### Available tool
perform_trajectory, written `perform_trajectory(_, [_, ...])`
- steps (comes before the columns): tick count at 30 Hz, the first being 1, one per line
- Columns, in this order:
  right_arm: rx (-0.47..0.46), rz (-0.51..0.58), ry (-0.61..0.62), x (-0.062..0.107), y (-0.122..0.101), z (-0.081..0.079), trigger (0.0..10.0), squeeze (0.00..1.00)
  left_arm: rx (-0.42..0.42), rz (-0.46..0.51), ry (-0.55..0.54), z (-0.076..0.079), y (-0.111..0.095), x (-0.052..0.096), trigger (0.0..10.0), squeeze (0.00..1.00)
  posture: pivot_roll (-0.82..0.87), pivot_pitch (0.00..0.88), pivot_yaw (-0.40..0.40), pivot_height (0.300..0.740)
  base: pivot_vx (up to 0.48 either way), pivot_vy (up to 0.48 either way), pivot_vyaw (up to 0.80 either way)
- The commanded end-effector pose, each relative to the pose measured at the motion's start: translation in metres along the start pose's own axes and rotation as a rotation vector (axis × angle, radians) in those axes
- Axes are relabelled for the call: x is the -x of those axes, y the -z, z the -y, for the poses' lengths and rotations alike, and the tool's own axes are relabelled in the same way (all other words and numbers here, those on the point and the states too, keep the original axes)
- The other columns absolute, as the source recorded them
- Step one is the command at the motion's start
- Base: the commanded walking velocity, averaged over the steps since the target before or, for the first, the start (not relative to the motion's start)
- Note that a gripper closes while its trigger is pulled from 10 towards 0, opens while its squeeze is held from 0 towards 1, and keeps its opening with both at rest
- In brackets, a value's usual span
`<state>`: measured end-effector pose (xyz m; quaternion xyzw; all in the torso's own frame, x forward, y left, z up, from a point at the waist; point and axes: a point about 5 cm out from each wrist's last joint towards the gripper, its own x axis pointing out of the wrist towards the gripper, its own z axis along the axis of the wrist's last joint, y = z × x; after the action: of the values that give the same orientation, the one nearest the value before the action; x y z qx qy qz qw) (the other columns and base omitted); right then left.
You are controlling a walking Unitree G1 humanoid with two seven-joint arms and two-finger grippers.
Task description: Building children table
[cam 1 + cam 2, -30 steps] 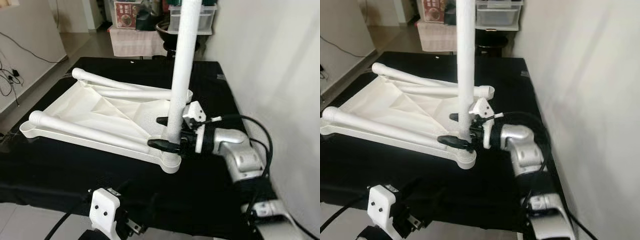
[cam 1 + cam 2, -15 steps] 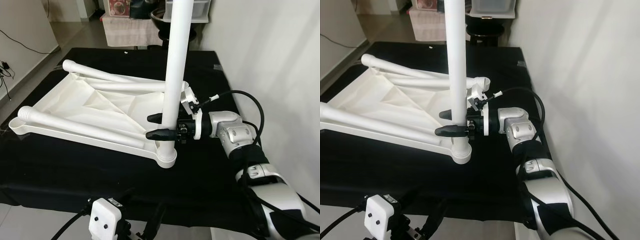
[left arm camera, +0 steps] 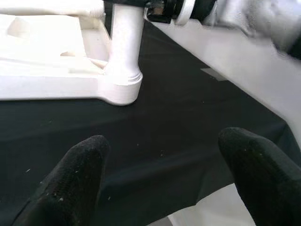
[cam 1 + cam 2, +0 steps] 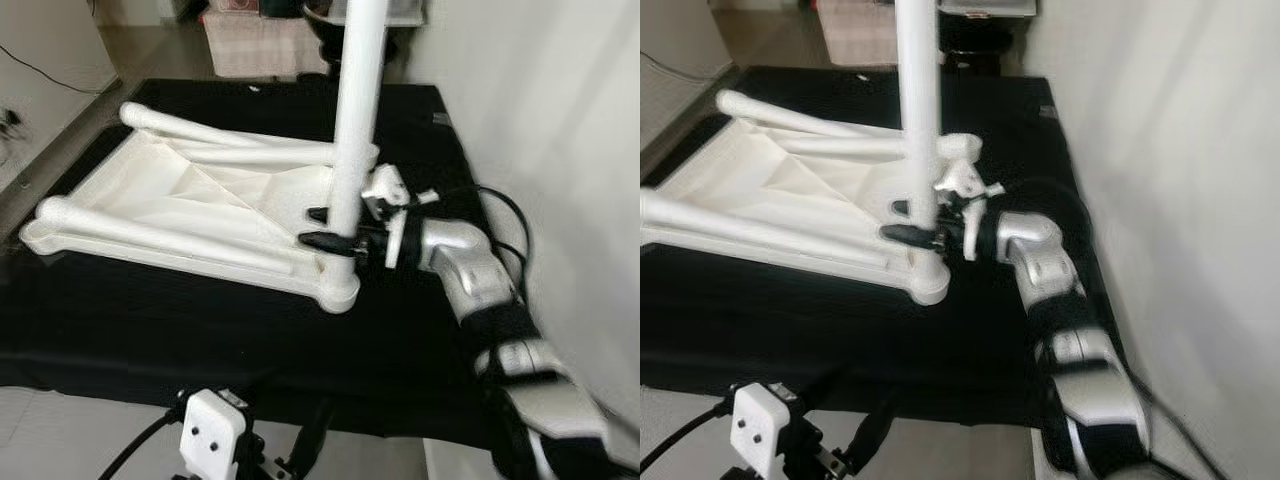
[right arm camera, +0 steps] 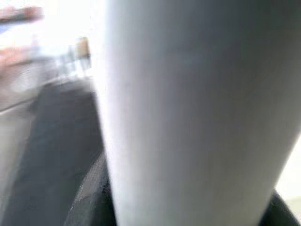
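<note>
White plastic is making up the upturned children's table top (image 4: 190, 200), which is lying across the left and centre of the left eye frame on a black cloth (image 4: 150, 330) that is covering the work surface. Three loose white legs are lying on the top: one (image 4: 160, 238) is resting along its near edge, from the left of the frame towards the centre, and the other (image 4: 230, 140) two are lying along its far edge in the upper left. At the bottom left of centre the white housing of the left arm is showing, and in the left wrist view the left gripper (image 3: 164, 179) is being held low over the cloth with its two black fingers (image 3: 75, 174) spread wide apart and nothing between them; the corner socket (image 3: 120, 87) of the table top is seen just beyond them.

In the centre of the frame a fourth white leg (image 4: 355, 120) is being held upright, its foot seated in the near right corner socket of the top. Just right of centre the right gripper (image 4: 325, 228) is pinching this upright leg low down, one finger on each side of the tube, just above the socket. To the right the silver right arm (image 4: 470, 280) is reaching in along a pale wall (image 4: 560, 150) that is taking up the right side of the frame.
</note>
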<state>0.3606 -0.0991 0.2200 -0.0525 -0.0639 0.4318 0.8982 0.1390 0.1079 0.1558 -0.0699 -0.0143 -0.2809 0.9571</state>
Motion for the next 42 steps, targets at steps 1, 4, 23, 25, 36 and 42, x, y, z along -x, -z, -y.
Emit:
perform_trajectory(1, [-0.084, -0.2, 0.374, 0.029, 0.035, -0.016, 0.0, 0.0, 0.0, -0.022, 0.006, -0.002, 0.003, 0.001, 10.0, 0.0, 0.06, 0.205, -0.042, 0.74, 0.0, 0.0, 0.0])
perform_trajectory(4, [-0.136, -0.278, 0.507, 0.056, 0.053, -0.063, 0.0, 0.0, -0.008, -0.021, 0.007, -0.008, 0.004, -0.002, 10.0, 0.0, 0.03, 0.171, -0.018, 0.74, 0.0, 0.0, 0.0])
perform_trajectory(23, [-0.145, -0.095, 0.123, 0.023, 0.019, -0.057, 10.0, 1.0, -0.031, 0.025, -0.032, -0.024, 0.008, -0.022, 10.0, 0.0, 0.03, 0.093, -0.046, 0.74, 0.0, 0.0, 0.0])
perform_trajectory(25, [-0.098, -0.061, -0.071, 0.024, 0.011, -0.056, 10.0, 0.75, -0.029, 0.029, -0.027, -0.023, 0.008, -0.023, 10.0, 0.0, 0.04, 0.098, -0.047, 0.74, 0.0, 0.0, 0.0])
perform_trajectory(36, [-0.022, -0.081, -0.537, -0.007, 0.007, -0.049, 10.0, 0.0, -0.022, 0.03, -0.013, -0.013, 0.004, -0.015, 10.0, 0.0, 0.08, 0.148, -0.051, 0.74, 0.0, 0.0, 0.0])
perform_trajectory(42, [-0.067, -0.089, -0.639, -0.027, 0.002, -0.041, 4.2, 0.0, -0.02, 0.015, -0.006, -0.003, 0.001, -0.005, 10.0, 0.0, 0.12, 0.202, -0.05, 0.74, 0.0, 0.0, 0.0])
